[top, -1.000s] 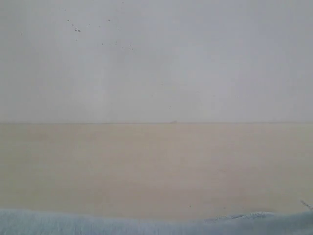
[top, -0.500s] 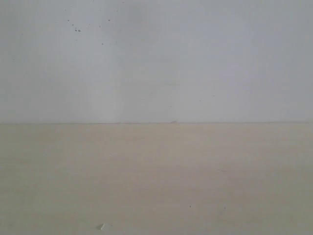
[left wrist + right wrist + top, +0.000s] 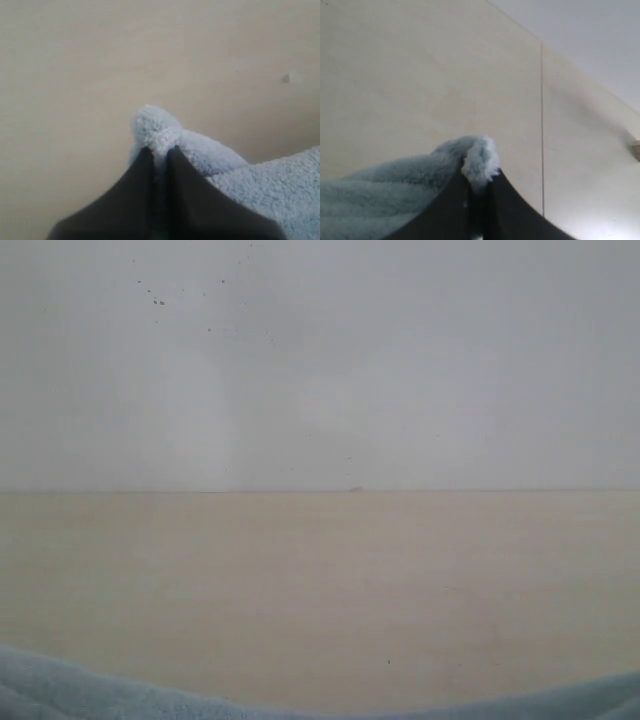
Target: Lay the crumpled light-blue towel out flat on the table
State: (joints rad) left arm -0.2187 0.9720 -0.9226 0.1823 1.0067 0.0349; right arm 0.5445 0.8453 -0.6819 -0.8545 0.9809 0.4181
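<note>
The light-blue towel shows in the exterior view only as a sagging strip along the bottom edge, highest at both corners, over the beige table. No gripper appears in that view. In the left wrist view my left gripper is shut on a fluffy corner of the towel, which pokes out past the dark fingertips; more cloth trails to one side. In the right wrist view my right gripper is shut on another bunched corner of the towel, with the cloth hanging off beside it above the table.
A pale grey wall rises behind the table's far edge. A seam line runs across the tabletop in the right wrist view. A small pale speck lies on the table in the left wrist view.
The towel's edge was at the bottom of the exterior view a second ago, dropped out of sight half a second ago, and is back in view now, sagging in the middle.
</note>
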